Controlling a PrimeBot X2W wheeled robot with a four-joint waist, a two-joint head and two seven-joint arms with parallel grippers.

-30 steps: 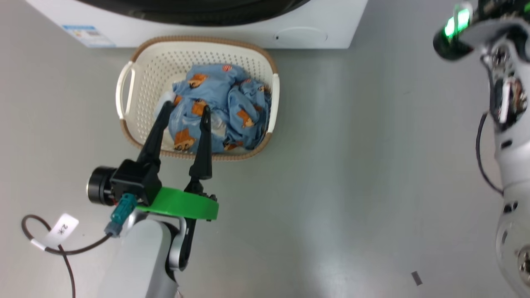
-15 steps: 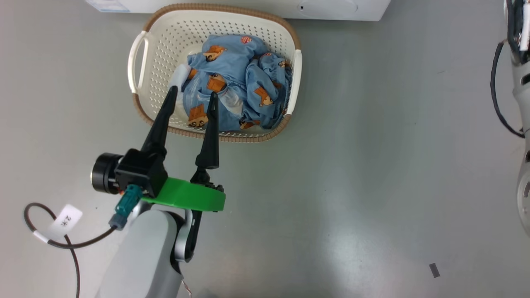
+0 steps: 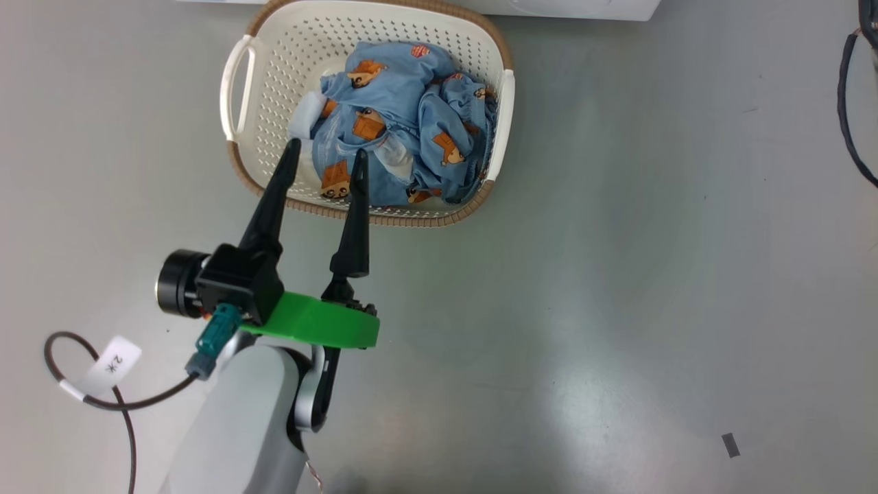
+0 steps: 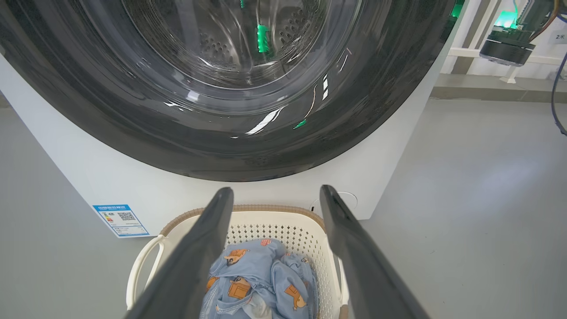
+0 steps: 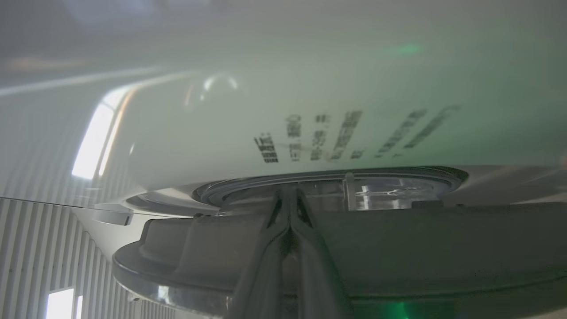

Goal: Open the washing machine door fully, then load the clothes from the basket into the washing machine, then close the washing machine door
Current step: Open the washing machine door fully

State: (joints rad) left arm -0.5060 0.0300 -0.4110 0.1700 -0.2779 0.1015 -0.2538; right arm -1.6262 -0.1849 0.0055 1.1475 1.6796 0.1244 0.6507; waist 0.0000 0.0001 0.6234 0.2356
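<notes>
Clothes [image 3: 401, 130] are lying bunched in the basket [image 3: 274, 62], which is sitting on the floor [image 3: 617, 274] just before the washing machine [image 4: 133, 195]; the washing machine door [image 4: 133, 119] is sitting ajar. The left gripper [image 3: 327, 147] is hovering over the basket's near rim, fingers [image 3: 353, 213] spread and empty. The right gripper [image 5: 290, 197] is pressing its fingers together.

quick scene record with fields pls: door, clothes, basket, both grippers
washing machine door: looks ajar, off the front of the washing machine
clothes: heaped in the basket, none lifted
basket place: on the floor, just before the machine
left gripper: jaws open, poised over the basket's near edge, holding nothing
right gripper: jaws together, close against the machine, view blurred
</notes>
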